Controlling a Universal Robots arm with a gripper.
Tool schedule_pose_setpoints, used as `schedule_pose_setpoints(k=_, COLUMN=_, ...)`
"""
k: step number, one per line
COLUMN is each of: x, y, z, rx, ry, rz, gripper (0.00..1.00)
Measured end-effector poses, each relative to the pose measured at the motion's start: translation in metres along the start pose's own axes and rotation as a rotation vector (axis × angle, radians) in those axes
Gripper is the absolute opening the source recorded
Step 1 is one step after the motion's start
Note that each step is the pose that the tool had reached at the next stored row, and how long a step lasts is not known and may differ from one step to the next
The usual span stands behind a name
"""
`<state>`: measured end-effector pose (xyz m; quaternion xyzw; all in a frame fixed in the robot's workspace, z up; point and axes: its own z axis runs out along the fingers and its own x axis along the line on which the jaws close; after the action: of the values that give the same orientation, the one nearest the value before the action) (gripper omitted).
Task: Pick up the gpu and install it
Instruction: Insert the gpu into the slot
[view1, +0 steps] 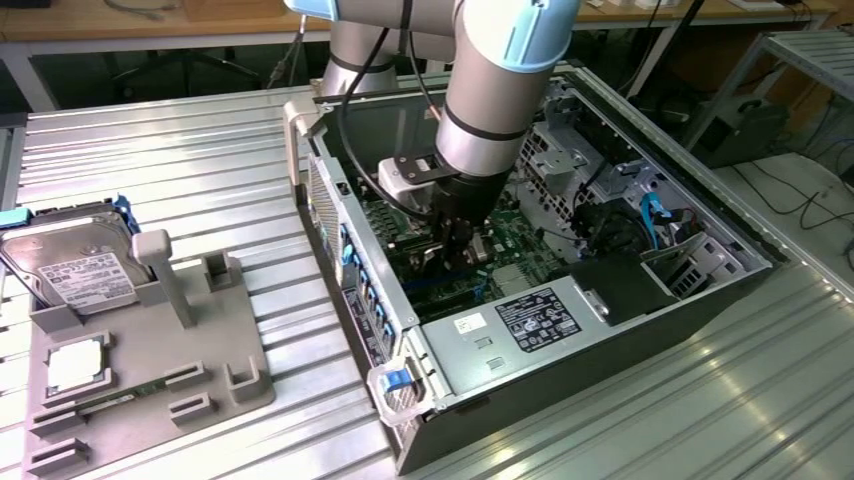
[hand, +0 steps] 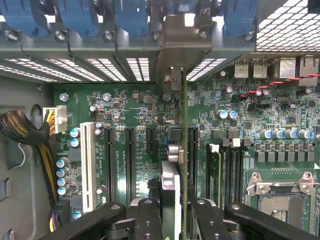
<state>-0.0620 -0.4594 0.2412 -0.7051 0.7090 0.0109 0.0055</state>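
The gpu (hand: 184, 125) shows edge-on in the wrist view as a thin green-edged card standing upright over the motherboard (hand: 125, 107). Its silver bracket (hand: 182, 40) sits against the case's rear slot openings. My gripper (hand: 177, 217) is shut on the card, with a black finger (hand: 148, 220) on each side. The card's lower edge runs beside a black expansion slot (hand: 193, 150); I cannot tell whether it is seated. In the exterior view my gripper (view1: 458, 248) reaches down inside the open computer case (view1: 721, 225), close above the board.
A grey fixture tray (view1: 147, 350) at the exterior view's left holds a silver hard drive (view1: 74, 265), a processor (view1: 78, 360) and a memory stick (view1: 114, 400). Inside the case are the power supply (view1: 534, 320), a yellow-black cable bundle (hand: 30, 140), a white slot (hand: 87, 165) and the processor socket (hand: 280, 200).
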Motion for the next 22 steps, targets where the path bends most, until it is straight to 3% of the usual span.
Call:
schedule_pose_setpoints(k=18, x=0.0002, y=-0.0001, z=0.0031, rx=0.0001, ry=0.0004, rz=0.000, gripper=0.28)
schedule_pose_setpoints(k=22, x=0.0003, y=0.0004, z=0.0076, rx=0.0002, ry=0.0003, rz=-0.001, gripper=0.28)
